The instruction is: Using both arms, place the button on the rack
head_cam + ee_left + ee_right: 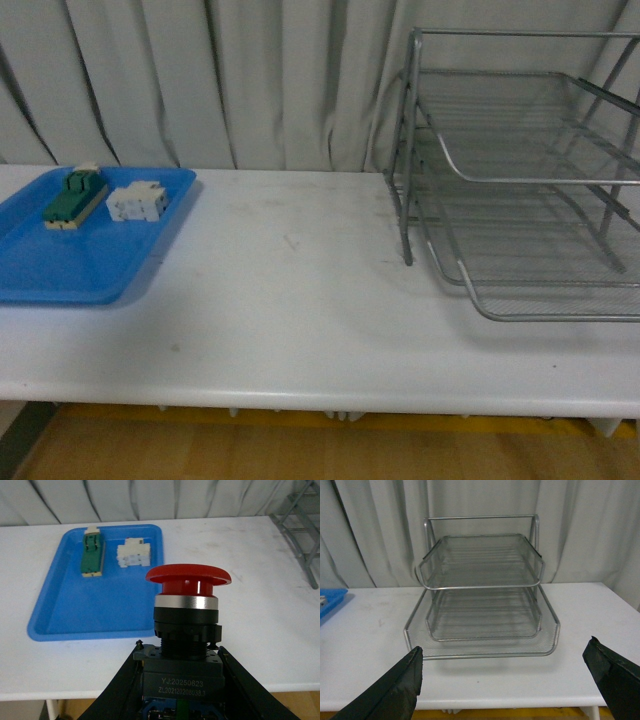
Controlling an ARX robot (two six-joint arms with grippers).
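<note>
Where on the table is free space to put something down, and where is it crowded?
The widest bare patch is the white table between the blue tray and the rack, down to the near edge. The tray's near half is bare; its far end holds the green block and white block.

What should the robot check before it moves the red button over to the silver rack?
1. The button is clamped in the left gripper: ok.
2. It sits straight between the fingers, not tilted: ok.
3. The right gripper is open, empty and facing the rack: ok.
4. The shelves have nothing on them: ok.
5. The grip is firm enough for a handover: cannot tell.
</note>
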